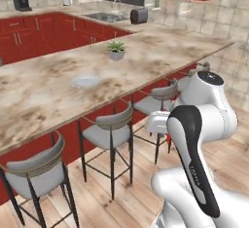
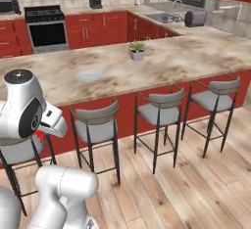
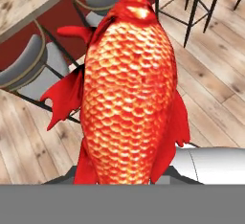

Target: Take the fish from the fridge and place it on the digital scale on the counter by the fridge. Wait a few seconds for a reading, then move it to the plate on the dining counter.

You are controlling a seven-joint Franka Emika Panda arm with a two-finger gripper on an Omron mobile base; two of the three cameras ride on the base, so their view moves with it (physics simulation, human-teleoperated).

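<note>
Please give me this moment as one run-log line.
phase: carrying to dining counter | gripper: shut on fish | plate: bare, on dining counter | fish: above stools, not yet placed

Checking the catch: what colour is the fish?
Red-orange with scaly pattern and red fins; the fish shows best in the hand view.

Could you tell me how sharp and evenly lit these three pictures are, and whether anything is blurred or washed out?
Hand view: the fish is crisp, every scale readable, with a bright highlight near its head; stools and floor behind are softer. Left base view: even, flat light, the plate pale and low in contrast against the dining counter. Right base view: similar soft light, faint stool shadows on the wood floor.
</note>
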